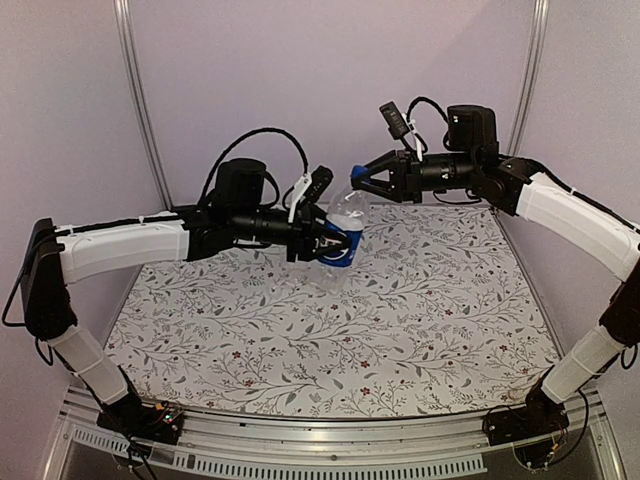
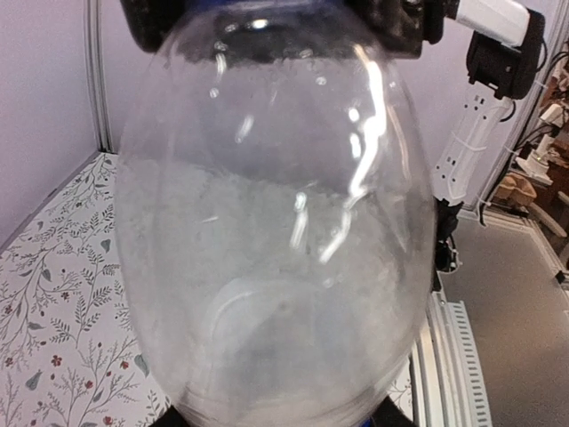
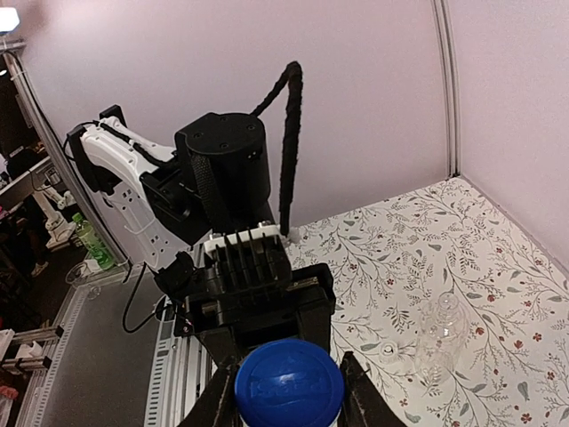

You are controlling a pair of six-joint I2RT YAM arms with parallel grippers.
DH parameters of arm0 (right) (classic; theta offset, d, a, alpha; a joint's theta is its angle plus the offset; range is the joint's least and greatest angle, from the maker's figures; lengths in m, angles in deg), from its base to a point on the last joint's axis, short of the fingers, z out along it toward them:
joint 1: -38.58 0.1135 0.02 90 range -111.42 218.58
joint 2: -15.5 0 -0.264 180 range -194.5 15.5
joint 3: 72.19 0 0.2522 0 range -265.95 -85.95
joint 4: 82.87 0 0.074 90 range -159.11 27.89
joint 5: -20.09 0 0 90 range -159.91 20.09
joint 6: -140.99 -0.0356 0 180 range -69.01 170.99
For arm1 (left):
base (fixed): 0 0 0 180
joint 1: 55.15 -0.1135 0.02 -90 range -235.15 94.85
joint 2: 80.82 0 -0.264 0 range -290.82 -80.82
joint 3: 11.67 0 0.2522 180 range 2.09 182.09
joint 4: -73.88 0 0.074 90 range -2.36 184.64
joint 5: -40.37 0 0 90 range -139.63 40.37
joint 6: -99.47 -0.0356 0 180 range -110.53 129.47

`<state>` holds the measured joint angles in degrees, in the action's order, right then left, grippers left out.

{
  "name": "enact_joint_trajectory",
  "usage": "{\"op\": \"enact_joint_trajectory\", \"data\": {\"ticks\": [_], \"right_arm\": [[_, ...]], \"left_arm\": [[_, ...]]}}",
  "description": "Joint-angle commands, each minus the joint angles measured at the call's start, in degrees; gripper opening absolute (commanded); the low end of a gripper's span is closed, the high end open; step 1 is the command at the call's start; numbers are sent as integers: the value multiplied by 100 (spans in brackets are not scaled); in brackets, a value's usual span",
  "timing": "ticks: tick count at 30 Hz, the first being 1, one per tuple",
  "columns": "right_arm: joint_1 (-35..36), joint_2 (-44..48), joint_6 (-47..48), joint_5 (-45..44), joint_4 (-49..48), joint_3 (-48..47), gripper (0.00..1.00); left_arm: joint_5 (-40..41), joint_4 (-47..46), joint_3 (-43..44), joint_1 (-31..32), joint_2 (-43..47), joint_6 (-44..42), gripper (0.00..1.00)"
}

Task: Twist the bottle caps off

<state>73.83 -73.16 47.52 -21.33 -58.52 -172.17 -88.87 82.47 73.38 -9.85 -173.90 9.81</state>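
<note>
Left gripper (image 1: pixel 338 245) clenched on Pepsi bottle (image 1: pixel 347 215) at its label, bracing it above far worktop (image 1: pixel 400 320) | right gripper (image 1: pixel 357 181) straddles blue cap (image 3: pixel 289 384) for twisting; whether it pinches, cannot tell | cap still on

Three bottles: labelled bottle (image 1: pixel 345 232), plain bottle (image 3: pixel 437 331), green bottle. One blue cap (image 3: pixel 289 384). Two arms: left arm (image 1: pixel 120 248), right arm (image 1: pixel 575 215). One desk (image 1: pixel 300 350).

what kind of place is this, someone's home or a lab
Probably a robotics lab test cell, not a home: robot arms are bolted to an aluminium rail, plain walls hang on metal frame posts, and cluttered equipment stands on a grey floor beyond the floral-covered table.
</note>
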Motion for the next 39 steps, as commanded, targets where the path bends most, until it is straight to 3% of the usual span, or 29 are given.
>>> {"op": "enact_joint_trajectory", "data": {"ticks": [1, 3, 6, 7, 10, 13, 18, 22, 31, 35, 39], "right_arm": [[9, 86, -55, -250, -172, 78, 25], [8, 86, -66, -309, -163, 78, 29], [9, 95, -110, -387, -176, 78, 25], [9, 88, -125, -392, -178, 71, 28], [9, 83, -133, -490, -158, 61, 53], [8, 123, -195, -645, -188, 65, 70], [9, 213, -591, -1068, -414, 70, 89], [15, 235, -1095, -1445, -668, 72, 91], [120, 49, -1504, -2091, -579, -191, 81], [138, -53, -1542, -1984, -667, -225, 78], [175, -130, -1543, -1870, -664, -318, 69]], "left_arm": [[14, -354, -103, -10, 63, 146, 32], [62, -419, -150, -7, 101, 184, 32], [70, -449, -198, -21, 131, 199, 32], [61, -450, -200, -18, 131, 202, 32], [89, -450, -215, -21, 138, 219, 32], [252, -458, -248, -24, 175, 299, 31], [838, -487, -279, 7, 210, 484, 30], [1321, -568, -338, 85, 241, 622, 28], [1780, -621, -341, 214, 246, 684, 27], [1853, -617, -318, 265, 230, 656, 27], [1895, -591, -292, 286, 197, 646, 27]]}}
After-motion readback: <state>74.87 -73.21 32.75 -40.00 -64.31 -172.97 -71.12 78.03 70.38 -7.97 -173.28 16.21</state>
